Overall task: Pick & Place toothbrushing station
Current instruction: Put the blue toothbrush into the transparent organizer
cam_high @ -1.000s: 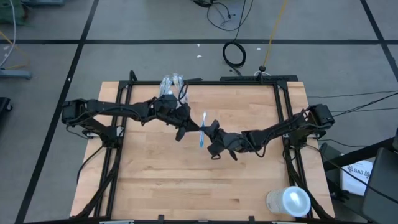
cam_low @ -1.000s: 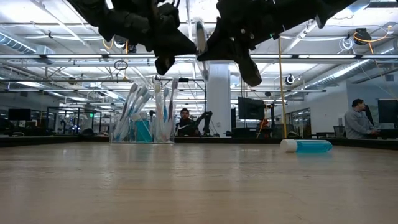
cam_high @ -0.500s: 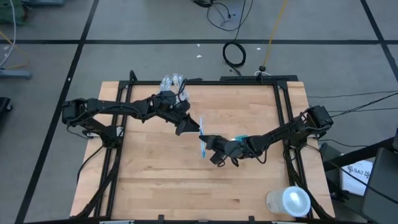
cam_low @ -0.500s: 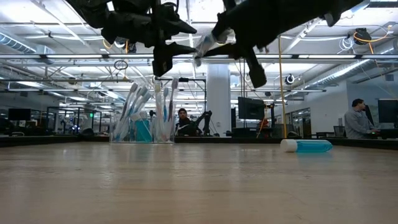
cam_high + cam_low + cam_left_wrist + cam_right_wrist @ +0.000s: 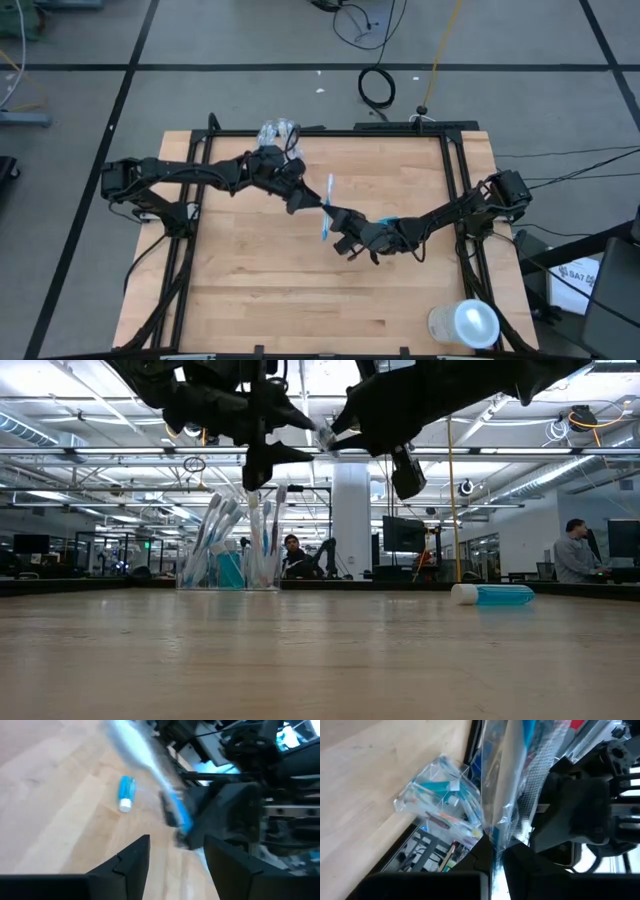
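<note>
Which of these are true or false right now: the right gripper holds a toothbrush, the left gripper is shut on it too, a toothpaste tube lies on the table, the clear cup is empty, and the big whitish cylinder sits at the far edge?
1. The right gripper holds a toothbrush. True.
2. The left gripper is shut on it too. False: its fingers stand open beside the toothbrush.
3. A toothpaste tube lies on the table. True.
4. The clear cup is empty. False: it holds toothbrushes.
5. The whitish cylinder sits at the far edge. False: it stands at the near right corner.
</note>
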Motion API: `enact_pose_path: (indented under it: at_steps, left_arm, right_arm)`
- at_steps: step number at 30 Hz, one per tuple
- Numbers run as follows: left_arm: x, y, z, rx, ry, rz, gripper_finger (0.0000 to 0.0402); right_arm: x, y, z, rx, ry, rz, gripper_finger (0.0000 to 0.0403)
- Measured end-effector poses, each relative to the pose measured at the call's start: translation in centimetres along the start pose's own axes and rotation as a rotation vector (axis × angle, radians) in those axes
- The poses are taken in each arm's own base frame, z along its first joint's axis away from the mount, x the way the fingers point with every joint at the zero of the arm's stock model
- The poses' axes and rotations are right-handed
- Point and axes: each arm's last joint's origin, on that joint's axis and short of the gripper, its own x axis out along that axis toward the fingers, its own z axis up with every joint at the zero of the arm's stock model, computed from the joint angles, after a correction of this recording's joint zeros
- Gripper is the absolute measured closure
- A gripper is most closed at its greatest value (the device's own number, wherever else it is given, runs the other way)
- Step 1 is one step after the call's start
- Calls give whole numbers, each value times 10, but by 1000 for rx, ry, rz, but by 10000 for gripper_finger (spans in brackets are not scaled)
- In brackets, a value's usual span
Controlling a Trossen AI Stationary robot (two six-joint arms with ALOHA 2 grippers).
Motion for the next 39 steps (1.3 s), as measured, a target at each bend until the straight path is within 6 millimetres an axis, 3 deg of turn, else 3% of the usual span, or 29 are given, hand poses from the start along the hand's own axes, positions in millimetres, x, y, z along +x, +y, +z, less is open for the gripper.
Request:
enact_pose_path:
  at_steps: [9,21,32,39]
  left_arm:
    - [-1,1,3,11,-39,30,215]
    - [0,-3,8,47,-107,11,221]
    - [-1,-2,8,52,-103,14,345]
    - [-1,-3,9,53,-102,4,367]
  right_arm:
    - [3,-1,1,-9,-123,-32,384]
    - [17,-5,-13,57,-151,-94,383]
    - [25,-3,-20,176,-165,-85,379]
    - [25,-3,-19,244,-201,-81,336]
